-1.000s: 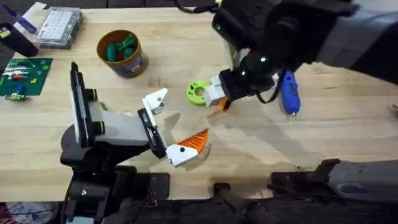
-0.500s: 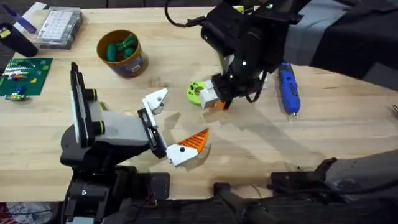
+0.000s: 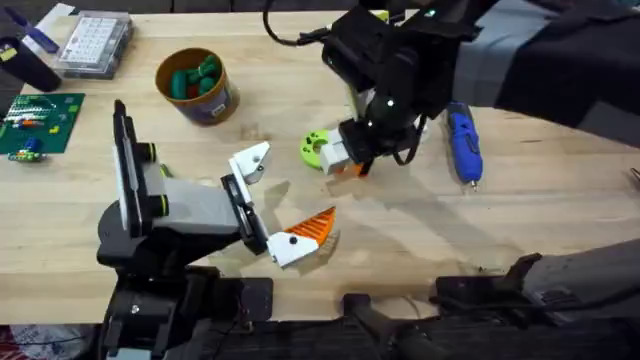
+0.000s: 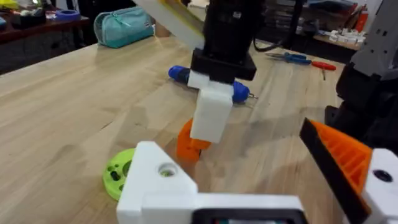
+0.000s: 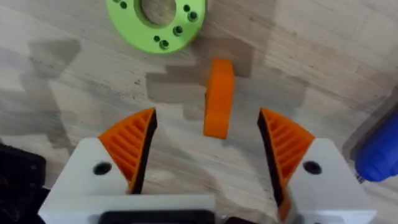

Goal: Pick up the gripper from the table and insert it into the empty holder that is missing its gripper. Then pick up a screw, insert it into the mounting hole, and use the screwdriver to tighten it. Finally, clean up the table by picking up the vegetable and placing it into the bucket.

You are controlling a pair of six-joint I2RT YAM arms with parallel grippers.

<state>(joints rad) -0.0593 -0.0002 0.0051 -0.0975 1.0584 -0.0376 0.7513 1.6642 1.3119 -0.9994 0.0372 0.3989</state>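
As a second ago, the right gripper (image 5: 208, 146) is over the small orange piece (image 5: 219, 98) beside the lime-green disc (image 5: 155, 22), jaws spread and empty, so a grasp appears imminent.

Clear parts box (image 3: 92, 42) beside green circuit board (image 3: 38, 122).

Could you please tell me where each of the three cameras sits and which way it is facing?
Overhead: above the arm bases, looking down and forward at the table; both arms show.
Left wrist: low, facing across the table at the right tool; own white-orange fingers below.
Right wrist: straight down on the orange piece, open fingers flanking.
Shared: the lime-green disc.
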